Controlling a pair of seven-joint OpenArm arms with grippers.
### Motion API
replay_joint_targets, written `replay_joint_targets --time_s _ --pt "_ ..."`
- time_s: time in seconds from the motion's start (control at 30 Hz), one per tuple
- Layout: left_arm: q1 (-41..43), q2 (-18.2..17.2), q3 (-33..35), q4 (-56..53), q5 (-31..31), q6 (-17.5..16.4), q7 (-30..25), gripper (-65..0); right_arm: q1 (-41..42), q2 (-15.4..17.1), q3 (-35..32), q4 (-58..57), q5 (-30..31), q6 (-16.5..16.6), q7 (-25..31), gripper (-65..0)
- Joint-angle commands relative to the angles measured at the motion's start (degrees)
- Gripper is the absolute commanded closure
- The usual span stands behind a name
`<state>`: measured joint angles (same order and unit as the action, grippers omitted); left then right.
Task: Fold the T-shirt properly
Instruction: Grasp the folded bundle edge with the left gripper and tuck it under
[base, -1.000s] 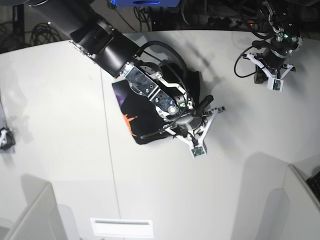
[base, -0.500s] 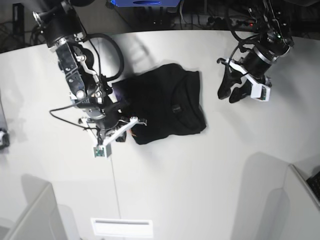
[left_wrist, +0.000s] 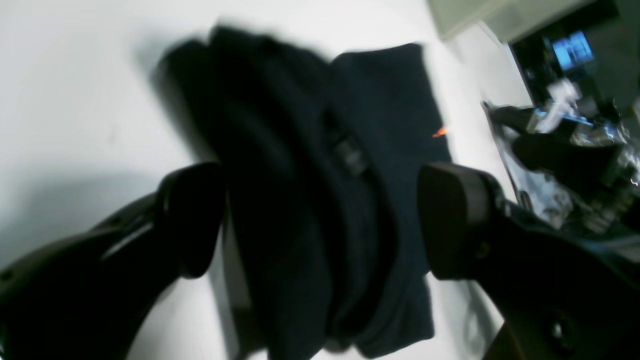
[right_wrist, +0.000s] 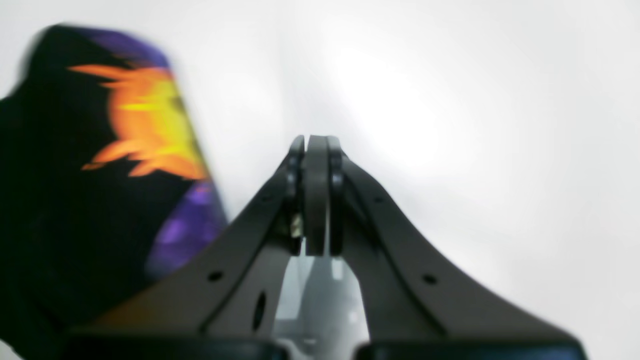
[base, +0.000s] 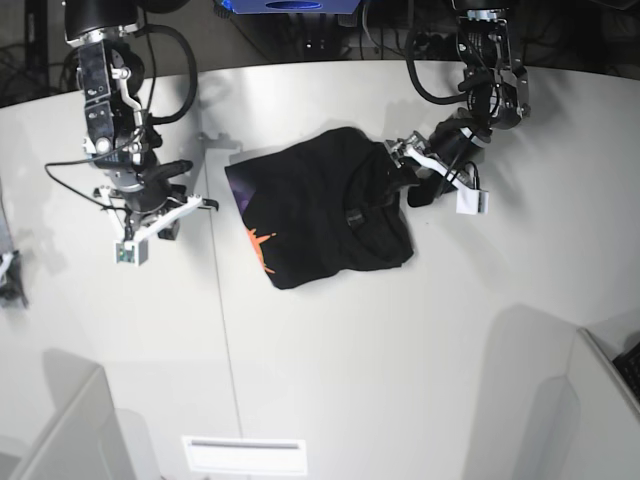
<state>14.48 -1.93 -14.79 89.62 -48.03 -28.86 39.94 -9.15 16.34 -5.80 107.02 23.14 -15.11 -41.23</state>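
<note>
The black T-shirt (base: 320, 210) lies folded in a rough rectangle at the table's middle, with its purple and orange graphic (base: 258, 240) showing at its left edge. My left gripper (base: 406, 178) is open over the shirt's right edge. In the left wrist view its fingers (left_wrist: 192, 220) stand wide apart on either side of the bunched black fabric (left_wrist: 310, 190). My right gripper (base: 170, 178) is left of the shirt and apart from it. In the right wrist view it (right_wrist: 315, 145) is shut and empty, with the graphic (right_wrist: 150, 130) at the left.
The white table (base: 350, 350) has a seam (base: 225, 340) running down its left part. A white label (base: 243, 455) lies at the front edge. Grey panels stand at the front corners. Cables and equipment line the back edge.
My right arm has moved left and away from the shirt, uncovering the graphic. My left gripper has moved left from beside the shirt to over its right edge.
</note>
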Motion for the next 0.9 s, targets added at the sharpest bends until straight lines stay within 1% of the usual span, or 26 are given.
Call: replay_joint_targets --time_s 0.0,0.07,0.2,0.27,0.33,0.5,0.57,0.8,0.83,0.87 --pt "-1.0 -0.3 0.1 0.2 -1.4 -0.1 -1.2 -57.9 0.2 0.4 0.7 1.2 0.4 1.3 1.3 0.0" --pt "-1.4 -0.1 0.2 -0.7 -1.3 1.2 -1.2 -57.9 -0.4 0.4 2.0 1.2 0.4 1.6 1.4 0.0" --pt "-2.3 -0.2 0.2 -2.7 -1.3 6.1 -1.2 -57.9 -0.9 0.4 3.0 1.2 0.3 3.0 1.3 0.0" --pt "-3.1 -0.2 0.4 -3.2 -1.3 7.5 -1.1 -57.9 -1.1 0.4 3.0 1.2 0.3 3.1 1.5 0.0" --pt "-3.4 -0.4 2.3 -3.5 -1.2 8.0 -1.2 -57.9 -1.1 0.4 3.0 1.2 0.3 3.1 1.5 0.0" --pt "-4.9 -0.5 7.0 -4.3 -1.2 12.1 -1.3 -57.9 -1.0 0.3 3.0 1.2 0.3 3.1 1.5 0.0" --pt "-5.7 -0.5 7.7 -5.4 -1.2 12.9 -1.3 -57.8 -1.0 0.4 3.0 1.7 0.3 3.1 1.5 0.0" --pt "-7.8 -0.5 7.7 -10.5 -1.2 12.9 -1.1 -57.6 -1.3 0.5 3.0 2.7 0.3 3.1 1.5 0.0" --pt "-7.9 -0.6 7.7 -11.1 -1.2 12.9 -1.0 -56.6 -1.3 0.5 3.1 2.7 0.3 3.1 1.5 0.0" --pt "-7.9 -0.6 7.7 -11.4 -1.2 12.9 -1.0 -54.1 -1.3 0.5 3.1 2.7 0.3 3.1 1.5 0.0"
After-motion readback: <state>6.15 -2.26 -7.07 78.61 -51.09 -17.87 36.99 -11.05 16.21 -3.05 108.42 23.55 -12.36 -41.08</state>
